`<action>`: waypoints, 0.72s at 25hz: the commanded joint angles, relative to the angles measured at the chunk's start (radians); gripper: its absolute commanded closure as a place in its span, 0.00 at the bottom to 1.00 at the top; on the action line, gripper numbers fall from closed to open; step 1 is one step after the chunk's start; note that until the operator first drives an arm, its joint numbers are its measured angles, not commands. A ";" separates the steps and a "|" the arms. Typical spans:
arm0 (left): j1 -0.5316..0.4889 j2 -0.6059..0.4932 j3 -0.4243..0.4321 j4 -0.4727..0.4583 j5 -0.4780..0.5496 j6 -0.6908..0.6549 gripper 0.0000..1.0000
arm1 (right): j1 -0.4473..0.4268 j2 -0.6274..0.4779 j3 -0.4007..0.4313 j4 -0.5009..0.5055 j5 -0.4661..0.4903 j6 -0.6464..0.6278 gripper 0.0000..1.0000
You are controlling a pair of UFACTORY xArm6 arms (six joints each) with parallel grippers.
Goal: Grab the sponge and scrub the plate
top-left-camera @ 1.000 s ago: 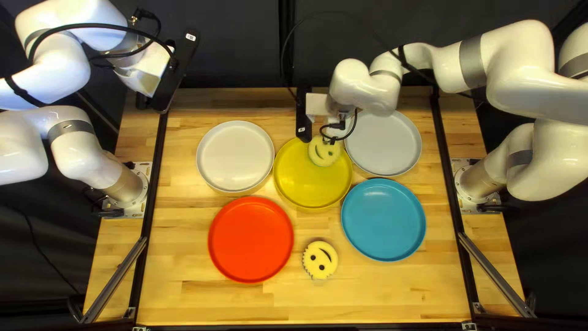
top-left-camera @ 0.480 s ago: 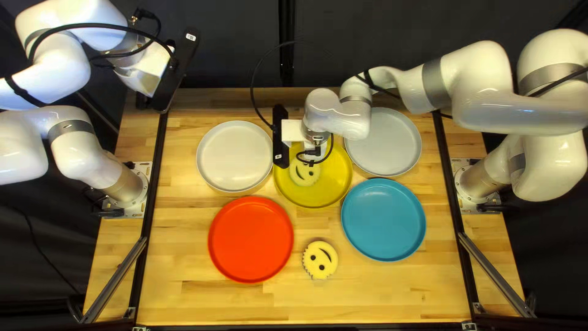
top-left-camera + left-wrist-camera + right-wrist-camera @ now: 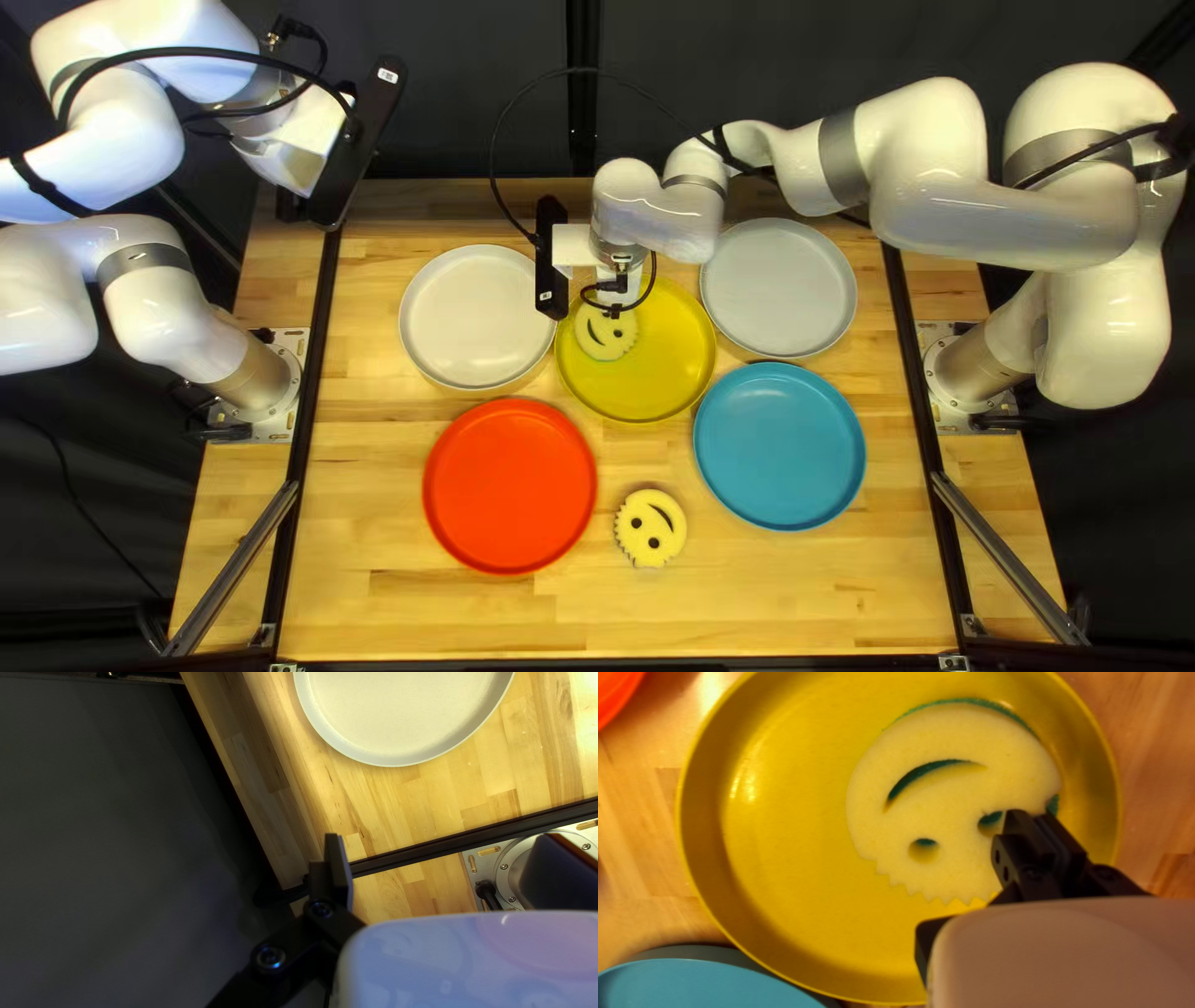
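A yellow smiley sponge (image 3: 605, 331) (image 3: 943, 802) lies flat in the yellow plate (image 3: 667, 373) (image 3: 784, 868), in the plate's far left part. My right gripper (image 3: 611, 301) (image 3: 1029, 830) is shut on the sponge's edge, near its toothed rim, and presses it onto the plate. A second smiley sponge (image 3: 651, 527) rests on the table between the orange and blue plates. My left gripper (image 3: 322, 191) (image 3: 441, 868) hangs open and empty above the table's far left corner, away from all plates.
Around the yellow plate stand a white plate (image 3: 476, 317) (image 3: 402, 714), a grey plate (image 3: 778, 289), a blue plate (image 3: 780, 446) (image 3: 691, 984) and an orange plate (image 3: 509, 485) (image 3: 612, 686). Black frame rails (image 3: 313, 373) run along both table sides.
My right arm has slid the held sponge leftward across the yellow plate, from its far right edge to its far left part. The left arm has stayed still.
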 commanded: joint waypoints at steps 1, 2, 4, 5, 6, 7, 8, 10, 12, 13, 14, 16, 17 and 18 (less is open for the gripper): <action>0.000 0.000 0.000 0.000 0.000 0.000 0.00 | 0.038 -0.010 0.010 -0.012 -0.003 0.028 1.00; 0.000 0.000 0.000 0.000 0.000 0.000 0.00 | 0.047 -0.014 0.013 -0.015 -0.003 0.034 1.00; 0.000 0.000 0.000 0.000 0.000 0.000 0.00 | 0.065 -0.019 0.019 -0.022 -0.006 0.046 1.00; 0.000 0.000 0.000 0.000 0.000 0.000 0.00 | 0.071 -0.019 0.020 -0.025 -0.007 0.048 1.00; 0.000 0.000 0.000 0.000 0.000 0.000 0.00 | 0.079 -0.015 0.020 -0.027 -0.010 0.051 1.00; 0.000 0.000 0.000 0.000 0.000 0.000 0.00 | 0.082 -0.013 0.021 -0.028 -0.013 0.049 1.00; 0.000 0.000 0.000 0.000 0.000 0.000 0.00 | 0.083 -0.011 0.022 -0.029 -0.015 0.048 1.00; 0.000 0.000 0.000 0.000 0.000 0.000 0.00 | 0.079 -0.008 0.025 -0.031 -0.018 0.039 1.00; 0.000 0.000 0.000 0.000 0.000 0.000 0.00 | 0.057 -0.012 0.032 -0.031 -0.019 0.019 1.00; 0.000 0.000 0.000 0.000 0.000 0.000 0.00 | 0.049 -0.014 0.034 -0.031 -0.019 0.013 1.00; 0.000 0.000 0.000 0.000 0.000 0.000 0.00 | 0.030 -0.016 0.035 -0.030 -0.017 -0.001 1.00; 0.000 0.000 0.000 0.000 0.000 0.000 0.00 | 0.006 -0.017 0.038 -0.029 -0.016 -0.018 1.00; 0.000 0.000 0.000 0.000 0.000 0.000 0.00 | -0.009 -0.018 0.039 -0.026 -0.016 -0.029 1.00; 0.000 0.000 0.000 0.000 0.000 0.000 0.00 | -0.020 -0.017 0.040 -0.026 -0.017 -0.037 1.00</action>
